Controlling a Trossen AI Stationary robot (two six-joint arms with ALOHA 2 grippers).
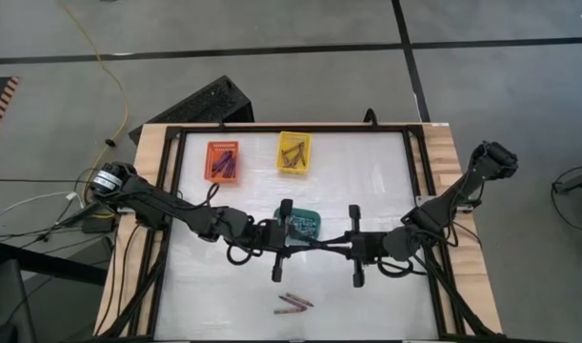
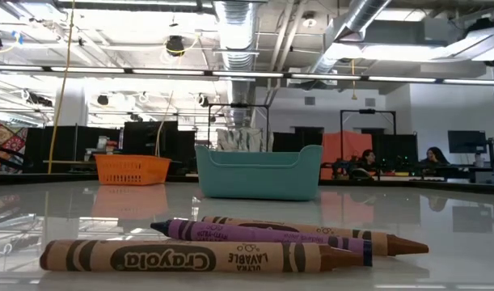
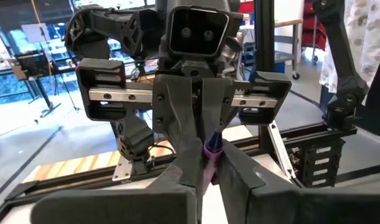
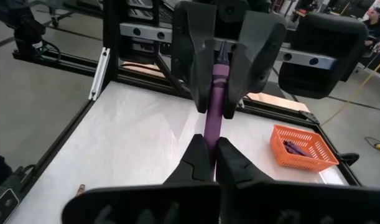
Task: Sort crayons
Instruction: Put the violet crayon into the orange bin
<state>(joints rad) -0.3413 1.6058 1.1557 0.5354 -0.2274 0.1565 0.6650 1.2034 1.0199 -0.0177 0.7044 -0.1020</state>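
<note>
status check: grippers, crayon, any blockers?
Left gripper and right gripper both shut on purple crayon, mid-table, above the surface. Three crayons loose at front edge. Nothing in the way.

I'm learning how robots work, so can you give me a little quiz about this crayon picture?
1. True or false: the yellow basket is empty.
2. What do the left gripper and the right gripper both pinch? A) a purple crayon B) a brown crayon C) a basket
3. Fill in: the basket beside the yellow one is ___.

Key: 1 false, it holds crayons; 2 A; 3 orange, the orange basket.
</note>
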